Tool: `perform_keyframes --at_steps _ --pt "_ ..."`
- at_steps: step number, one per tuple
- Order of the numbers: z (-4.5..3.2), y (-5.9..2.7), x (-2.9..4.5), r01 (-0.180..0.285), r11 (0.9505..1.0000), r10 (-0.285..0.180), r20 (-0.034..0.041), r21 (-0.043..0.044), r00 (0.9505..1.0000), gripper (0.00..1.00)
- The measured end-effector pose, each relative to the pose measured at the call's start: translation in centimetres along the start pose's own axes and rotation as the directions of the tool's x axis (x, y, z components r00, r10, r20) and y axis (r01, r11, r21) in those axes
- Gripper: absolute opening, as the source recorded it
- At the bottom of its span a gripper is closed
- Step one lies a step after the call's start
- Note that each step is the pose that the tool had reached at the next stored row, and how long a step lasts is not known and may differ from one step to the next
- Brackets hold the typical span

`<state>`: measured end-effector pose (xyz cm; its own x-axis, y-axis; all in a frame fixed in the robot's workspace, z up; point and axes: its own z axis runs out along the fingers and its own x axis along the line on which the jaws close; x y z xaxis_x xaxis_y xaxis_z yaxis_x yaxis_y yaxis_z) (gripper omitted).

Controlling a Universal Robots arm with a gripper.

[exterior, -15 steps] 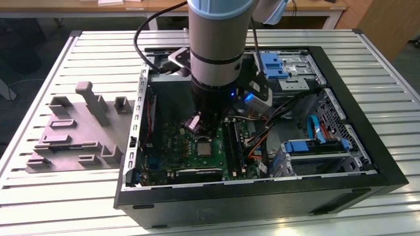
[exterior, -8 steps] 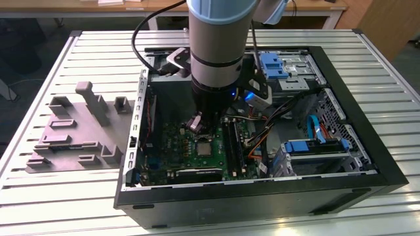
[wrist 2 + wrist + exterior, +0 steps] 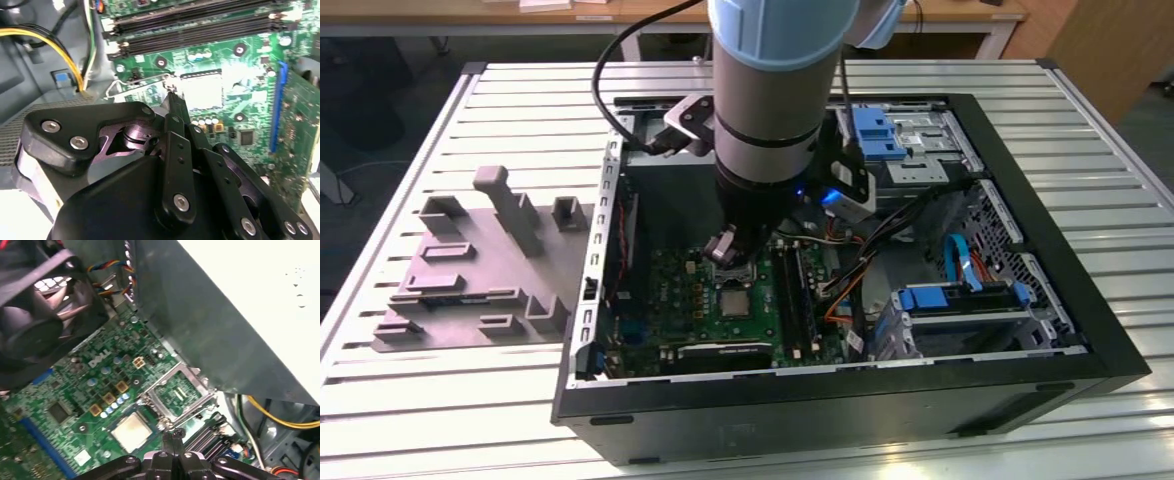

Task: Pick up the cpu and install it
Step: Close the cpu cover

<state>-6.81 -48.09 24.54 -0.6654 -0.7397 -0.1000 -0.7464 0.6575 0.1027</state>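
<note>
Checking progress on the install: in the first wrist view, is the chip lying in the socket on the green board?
Yes. The cpu lies flat in the socket on the green board, with the hinged metal frame swung open beside it.

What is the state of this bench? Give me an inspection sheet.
Surface: slatted metal table, carrying an open computer case.
Job's things: cpu lies flat in its socket on the motherboard; the socket frame beside it is hinged up.
Clutter: grey tray on the exterior view's left.
Grippers: gripper low over the board, at the cpu's edge.
Cables: yellow cable; blue cables.
Surroundings: wooden desk behind the table.
</note>
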Motion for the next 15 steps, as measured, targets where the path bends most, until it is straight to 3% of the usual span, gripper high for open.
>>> perform_keyframes --at_steps 1,3,11,15 --pt "0.03 -0.05 -0.05 0.000 1.0000 0.000 0.0071 -0.0066 1.0000 0.11" --pt "0.04 -0.06 -0.08 0.000 0.9999 0.000 0.0122 -0.0114 0.9999 0.11" --pt "0.05 -0.07 -0.08 0.000 0.9999 0.000 0.0128 -0.0120 0.9999 0.11" --pt "0.05 -0.07 -0.08 0.000 0.9999 0.000 0.0168 -0.0156 0.9999 0.11"
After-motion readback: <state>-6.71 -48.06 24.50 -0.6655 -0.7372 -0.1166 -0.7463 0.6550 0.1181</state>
